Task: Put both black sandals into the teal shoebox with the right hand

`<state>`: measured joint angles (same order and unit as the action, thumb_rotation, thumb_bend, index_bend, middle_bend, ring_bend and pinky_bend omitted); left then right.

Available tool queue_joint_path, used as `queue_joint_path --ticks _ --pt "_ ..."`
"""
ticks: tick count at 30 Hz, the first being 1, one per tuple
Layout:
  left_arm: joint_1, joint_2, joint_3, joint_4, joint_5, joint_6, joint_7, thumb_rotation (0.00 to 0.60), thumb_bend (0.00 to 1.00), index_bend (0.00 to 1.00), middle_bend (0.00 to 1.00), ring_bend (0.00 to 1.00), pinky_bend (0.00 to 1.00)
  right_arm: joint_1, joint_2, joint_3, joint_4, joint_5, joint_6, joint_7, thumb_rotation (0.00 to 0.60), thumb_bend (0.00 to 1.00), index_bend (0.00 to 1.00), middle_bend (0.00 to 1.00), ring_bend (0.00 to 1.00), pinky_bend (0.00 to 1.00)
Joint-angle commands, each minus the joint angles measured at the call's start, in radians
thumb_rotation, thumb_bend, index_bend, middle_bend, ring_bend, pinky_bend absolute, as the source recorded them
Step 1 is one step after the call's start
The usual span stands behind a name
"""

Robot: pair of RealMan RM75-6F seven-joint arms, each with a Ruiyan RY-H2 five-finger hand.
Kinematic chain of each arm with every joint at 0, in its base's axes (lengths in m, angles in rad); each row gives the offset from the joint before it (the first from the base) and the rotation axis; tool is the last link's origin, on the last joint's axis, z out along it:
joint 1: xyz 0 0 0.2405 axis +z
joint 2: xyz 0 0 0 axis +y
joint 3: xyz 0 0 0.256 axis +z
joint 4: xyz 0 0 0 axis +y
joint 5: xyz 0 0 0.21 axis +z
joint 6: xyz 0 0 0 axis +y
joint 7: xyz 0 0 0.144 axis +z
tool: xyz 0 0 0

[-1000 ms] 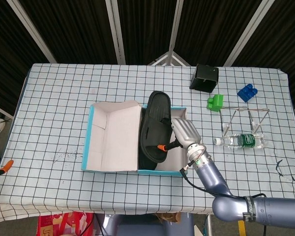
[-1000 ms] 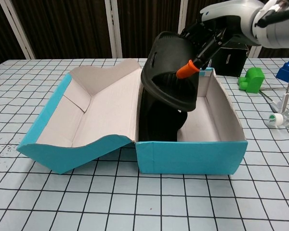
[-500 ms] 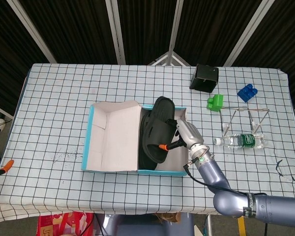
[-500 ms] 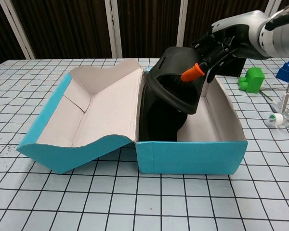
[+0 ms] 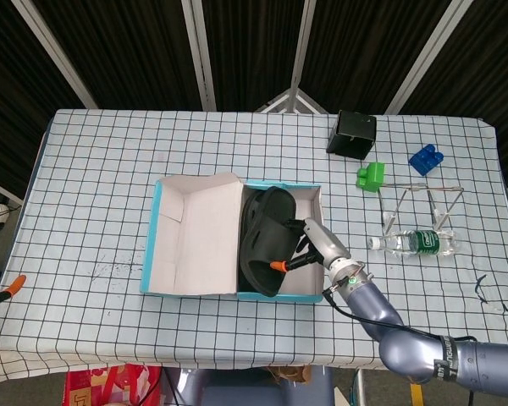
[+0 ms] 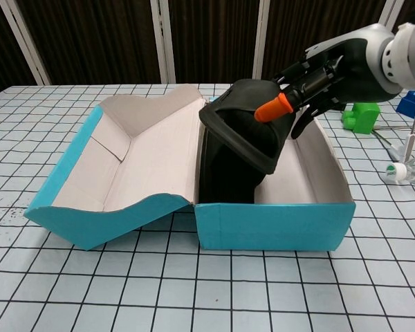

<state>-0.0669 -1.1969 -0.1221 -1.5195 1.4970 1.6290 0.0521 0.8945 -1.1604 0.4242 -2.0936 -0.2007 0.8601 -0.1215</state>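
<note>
I can read no writing anywhere. My right robot hand (image 6: pixel 311 76) grips a matte black sandal (image 6: pixel 252 128), tilted over the open teal shoebox (image 6: pixel 273 225), toe dipping inside beside the other sandal (image 6: pixel 225 176). On the checked bench (image 5: pixel 93 178): bottle (image 5: pixel 415 243), green block (image 5: pixel 371 176), black box (image 5: pixel 351 133).

a table (image 5: pixel 110 169) under a white cloth with a black grid; behind it, dark ribbed wall panels (image 5: pixel 135 51) divided by pale slanted bars (image 5: pixel 201 55).
</note>
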Motion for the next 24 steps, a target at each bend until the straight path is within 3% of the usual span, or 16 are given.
queue_joint_path --ticks 1,24 --pt "0.000 0.000 0.001 0.000 0.003 0.002 0.000 0.600 0.20 0.14 0.00 0.00 0.08 0.019 0.022 0.009 -0.003 0.032 -0.035 0.028 0.600 0.67 0.64 0.47 0.43 0.42" --pt "-0.001 -0.002 0.003 0.001 0.005 0.003 0.009 0.600 0.20 0.14 0.00 0.00 0.08 0.047 -0.093 -0.079 0.195 -0.018 -0.011 0.093 0.600 0.69 0.65 0.47 0.43 0.45"
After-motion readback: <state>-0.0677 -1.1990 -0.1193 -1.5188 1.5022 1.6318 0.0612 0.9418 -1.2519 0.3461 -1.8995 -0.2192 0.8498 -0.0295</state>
